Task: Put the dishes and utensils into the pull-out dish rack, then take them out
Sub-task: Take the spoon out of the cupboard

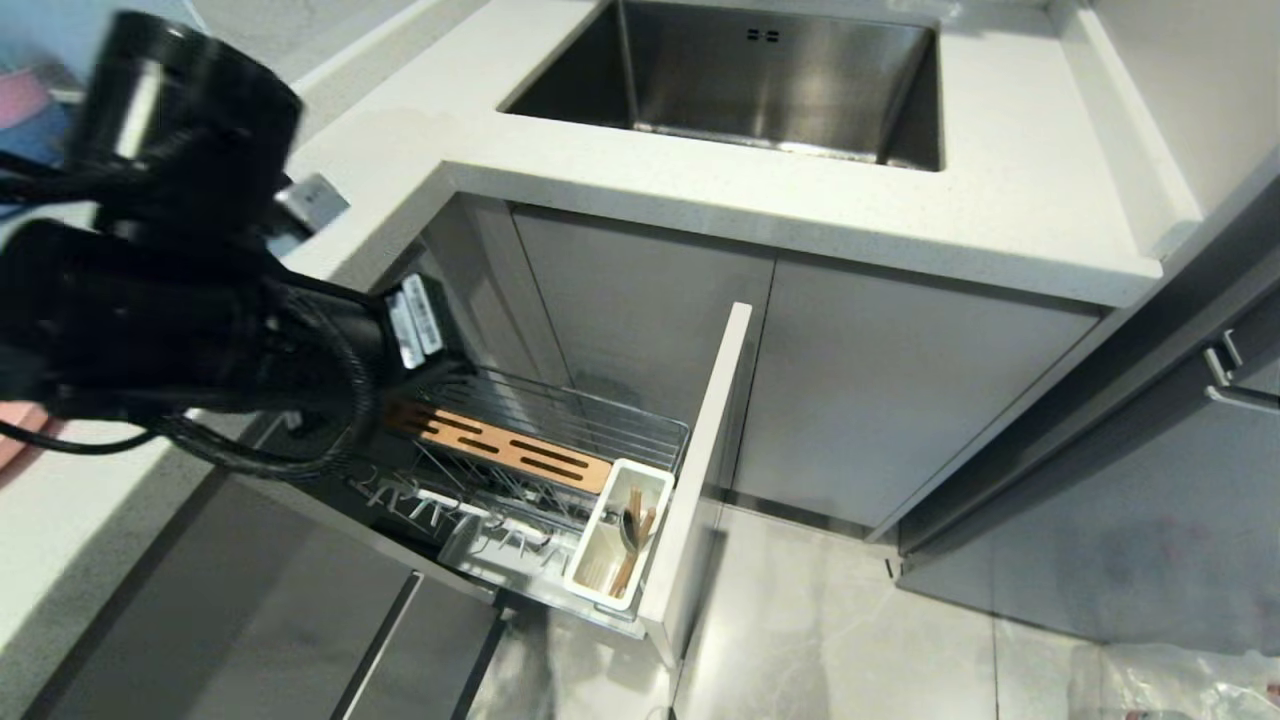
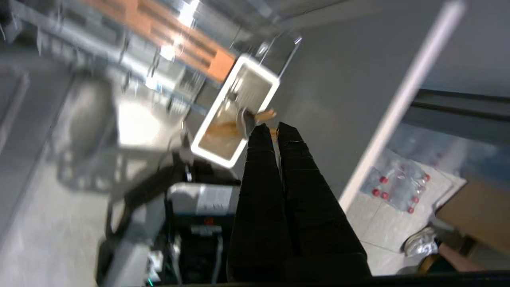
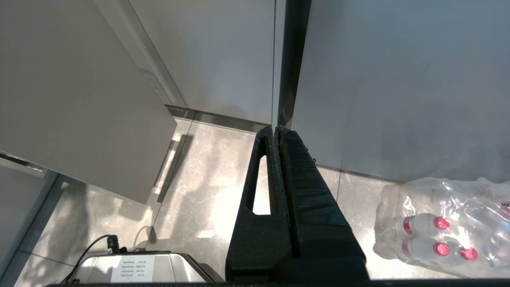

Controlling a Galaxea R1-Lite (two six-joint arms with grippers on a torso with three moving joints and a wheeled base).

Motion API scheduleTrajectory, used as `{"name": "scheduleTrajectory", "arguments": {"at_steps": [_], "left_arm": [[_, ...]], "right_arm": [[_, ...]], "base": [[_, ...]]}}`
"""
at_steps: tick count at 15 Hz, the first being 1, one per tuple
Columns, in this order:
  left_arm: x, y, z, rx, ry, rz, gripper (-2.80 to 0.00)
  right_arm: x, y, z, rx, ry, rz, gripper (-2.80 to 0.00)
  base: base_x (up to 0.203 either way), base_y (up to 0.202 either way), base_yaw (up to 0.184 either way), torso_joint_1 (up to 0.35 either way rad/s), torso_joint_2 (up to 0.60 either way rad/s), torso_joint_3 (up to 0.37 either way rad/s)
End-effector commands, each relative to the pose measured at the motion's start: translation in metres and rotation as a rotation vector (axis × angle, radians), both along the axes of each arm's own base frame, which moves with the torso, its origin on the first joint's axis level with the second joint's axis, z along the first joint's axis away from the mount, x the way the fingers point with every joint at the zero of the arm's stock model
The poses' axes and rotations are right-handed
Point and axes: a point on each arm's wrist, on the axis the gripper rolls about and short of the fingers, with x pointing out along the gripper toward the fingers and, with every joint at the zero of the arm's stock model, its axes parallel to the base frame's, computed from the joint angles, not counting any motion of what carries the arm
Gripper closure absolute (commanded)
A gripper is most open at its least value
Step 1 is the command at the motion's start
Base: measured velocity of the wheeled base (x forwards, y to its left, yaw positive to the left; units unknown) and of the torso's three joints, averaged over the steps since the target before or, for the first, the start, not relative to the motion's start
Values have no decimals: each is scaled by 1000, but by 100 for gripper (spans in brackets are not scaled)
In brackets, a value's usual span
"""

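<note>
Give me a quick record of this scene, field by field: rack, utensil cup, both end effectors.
rack: pull-out dish rack drawn out, no plate or bowl visible in it
utensil cup: white utensil cup holds chopsticks and spoon
left end effector: left end effector shut, empty, near the cup
right end effector: right end effector shut, empty, over the floor

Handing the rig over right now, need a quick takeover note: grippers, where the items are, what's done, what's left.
Left gripper: shut, empty, near the white utensil cup.
Right gripper: shut, empty, parked low over the floor.
Pull-out dish rack: pulled open; chopsticks and spoon stand in the cup.
Plate slots look empty; whether this is loading or unloading can't be told.
Likely next: the utensils.
</note>
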Motion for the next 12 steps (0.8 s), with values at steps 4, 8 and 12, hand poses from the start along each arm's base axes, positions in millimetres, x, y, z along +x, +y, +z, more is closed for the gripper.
{"name": "scheduleTrajectory", "arguments": {"at_steps": [4,8,12], "left_arm": [[31,-46,-67,56,233,61,0],[50,-67,-111,107,353,94,0],[67,-81,-140,102,406,86,0]], "right_arm": [[0,0,0,0,2,-1,0],[0,0,0,1,2,-1,0],[0,0,0,1,2,0,0]], "base": [[0,0,0,0,0,0],[0,0,0,0,0,0],[0,0,0,0,0,0]]}}
